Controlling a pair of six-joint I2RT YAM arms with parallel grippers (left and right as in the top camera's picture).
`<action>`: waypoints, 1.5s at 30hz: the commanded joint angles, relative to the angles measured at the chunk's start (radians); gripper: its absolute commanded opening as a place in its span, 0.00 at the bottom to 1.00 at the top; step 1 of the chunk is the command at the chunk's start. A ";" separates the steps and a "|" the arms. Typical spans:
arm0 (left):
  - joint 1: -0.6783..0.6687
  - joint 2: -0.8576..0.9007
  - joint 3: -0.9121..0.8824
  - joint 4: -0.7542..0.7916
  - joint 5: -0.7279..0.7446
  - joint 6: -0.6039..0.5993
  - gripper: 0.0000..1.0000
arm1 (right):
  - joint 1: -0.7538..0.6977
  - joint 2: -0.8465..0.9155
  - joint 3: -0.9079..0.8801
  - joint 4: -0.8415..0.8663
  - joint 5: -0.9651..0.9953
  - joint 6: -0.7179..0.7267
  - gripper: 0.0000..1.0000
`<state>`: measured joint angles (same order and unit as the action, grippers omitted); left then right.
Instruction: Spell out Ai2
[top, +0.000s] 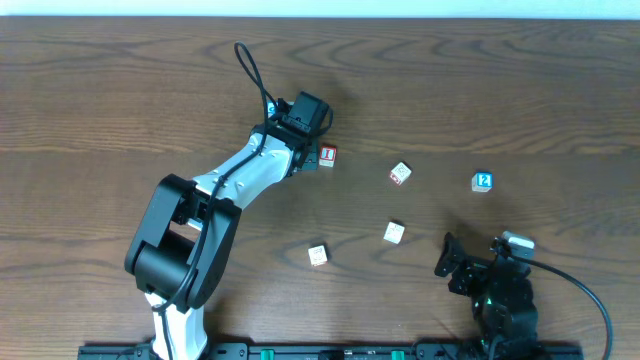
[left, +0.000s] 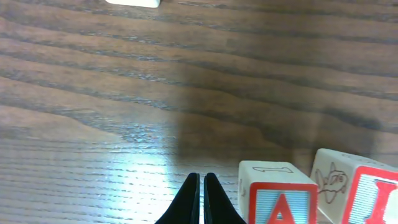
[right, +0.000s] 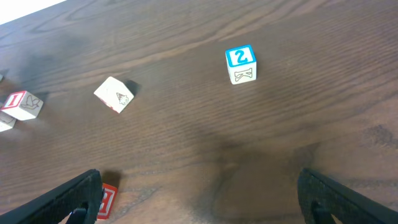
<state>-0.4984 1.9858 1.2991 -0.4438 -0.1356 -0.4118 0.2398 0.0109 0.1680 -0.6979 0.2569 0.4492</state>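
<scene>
A block with a red letter A (left: 277, 200) stands right beside my shut left gripper (left: 200, 200), on its right, and the red I block (left: 368, 194) stands just beyond it. In the overhead view the I block (top: 327, 155) lies at the left gripper's tip (top: 308, 150); the A block is hidden under the wrist there. The blue 2 block (top: 482, 181) sits alone at the right and also shows in the right wrist view (right: 240, 63). My right gripper (right: 205, 199) is open and empty, low at the front right (top: 468, 262).
Spare blocks lie loose: one near the centre (top: 400, 174), one below it (top: 394, 233) that shows red beside my right gripper's left finger (right: 107, 200), and one further front (top: 318, 255). The table's far edge runs along the top.
</scene>
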 joint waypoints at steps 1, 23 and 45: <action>0.002 -0.023 0.018 0.000 0.040 -0.024 0.06 | -0.005 -0.005 -0.002 -0.001 0.000 0.018 0.99; 0.000 -0.023 0.018 0.045 0.108 -0.041 0.06 | -0.005 -0.005 -0.002 -0.001 0.000 0.018 0.99; 0.009 -0.028 0.019 0.050 0.013 -0.037 0.06 | -0.005 -0.005 -0.002 -0.001 0.000 0.018 0.99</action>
<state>-0.4988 1.9858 1.2991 -0.3874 -0.0544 -0.4450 0.2394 0.0109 0.1680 -0.6979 0.2569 0.4496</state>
